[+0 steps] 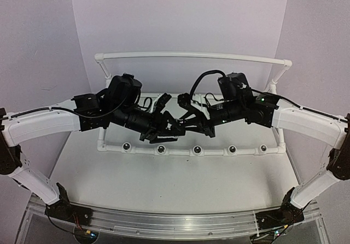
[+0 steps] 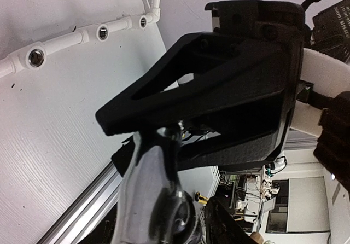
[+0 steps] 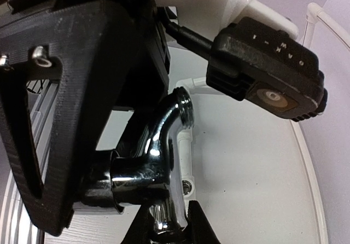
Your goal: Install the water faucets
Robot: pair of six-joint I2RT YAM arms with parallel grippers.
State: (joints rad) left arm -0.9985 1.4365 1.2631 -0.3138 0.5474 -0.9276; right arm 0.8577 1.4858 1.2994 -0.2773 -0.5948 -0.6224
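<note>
Over mid-bench (image 1: 180, 184) the left hand (image 1: 164, 130) and right hand (image 1: 188, 122) meet at one chrome water faucet (image 3: 147, 167).

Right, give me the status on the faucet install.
Done: nothing yet; the five round sockets in the white pipe frame look empty. In hand: one shiny chrome metal faucet, raised mid-air where the left fingers and right fingers meet; which pair grips it is unclear. Left: seating it in a socket; no other faucets are visible.
</note>
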